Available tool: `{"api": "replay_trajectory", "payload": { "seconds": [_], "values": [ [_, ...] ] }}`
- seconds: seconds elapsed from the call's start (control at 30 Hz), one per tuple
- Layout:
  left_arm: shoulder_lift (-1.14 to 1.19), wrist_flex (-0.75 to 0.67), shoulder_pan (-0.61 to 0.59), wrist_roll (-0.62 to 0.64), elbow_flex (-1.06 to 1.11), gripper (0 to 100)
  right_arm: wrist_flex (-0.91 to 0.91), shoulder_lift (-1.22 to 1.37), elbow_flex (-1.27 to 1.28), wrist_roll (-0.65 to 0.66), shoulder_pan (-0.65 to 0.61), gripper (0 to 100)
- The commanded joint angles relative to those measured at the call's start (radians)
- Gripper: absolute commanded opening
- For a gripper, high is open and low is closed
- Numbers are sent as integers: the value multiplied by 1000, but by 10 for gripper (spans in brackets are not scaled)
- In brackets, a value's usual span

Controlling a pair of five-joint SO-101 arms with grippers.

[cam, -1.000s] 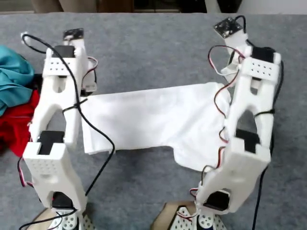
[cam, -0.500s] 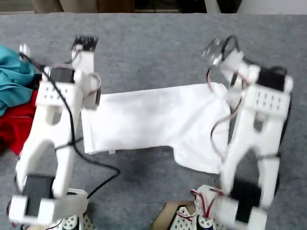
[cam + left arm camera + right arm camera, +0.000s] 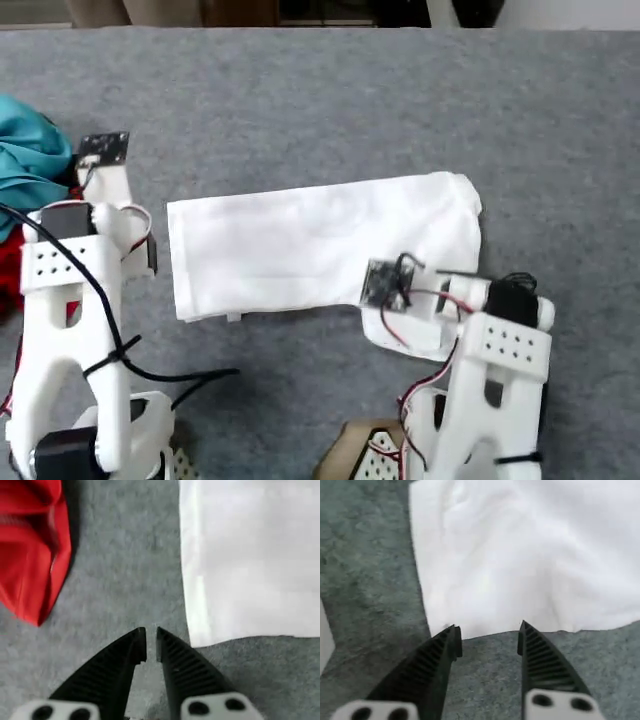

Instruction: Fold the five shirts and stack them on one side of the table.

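Observation:
A white shirt [image 3: 320,245] lies folded into a long band across the middle of the grey table [image 3: 330,90]. My left arm [image 3: 75,270] stands just off the shirt's left end. In the left wrist view my left gripper [image 3: 150,642] is shut on nothing and hovers over bare table beside the white shirt's [image 3: 250,555] near corner. My right arm [image 3: 500,340] is at the shirt's near right edge. My right gripper [image 3: 489,634] is open just above the white shirt's [image 3: 520,555] hem, holding nothing.
A teal shirt [image 3: 25,165] and a red shirt [image 3: 10,270] lie bunched at the table's left edge; the red shirt [image 3: 30,545] is close to my left gripper. The far half and the right side of the table are bare grey felt.
Both arms drew back from the shirt's far corners toward the near edge of the table. The shirt now lies flat and free. The right arm swung in over its near right hem.

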Motion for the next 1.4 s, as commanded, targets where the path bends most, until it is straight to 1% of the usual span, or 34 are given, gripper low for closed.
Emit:
{"api": "replay_trajectory", "payload": {
  "seconds": [0.0,0.1,0.17,0.33,0.57,0.83,0.97,1.17,1.27,1.37],
  "values": [
    [-30,40,-32,-6,8,82,58,-39,13,55,8,210],
    [-38,43,-40,-6,17,81,58,-39,56,89,7,210],
    [-38,43,-40,-6,17,81,20,-39,99,101,7,211],
    [-38,43,-38,-6,17,81,-107,-38,208,101,7,211],
    [-38,57,-40,-6,20,81,-196,-36,269,97,-62,210],
    [-38,57,-40,-6,20,81,-292,-24,328,97,-67,210],
    [-38,57,-40,-6,20,81,-344,96,314,97,-65,210],
    [-38,57,-40,-6,20,81,-359,341,177,77,-61,210],
    [-38,57,-40,-6,20,81,-364,392,143,75,-61,208],
    [-38,57,-40,-6,20,81,-416,395,154,75,-59,200]
  ]
}}
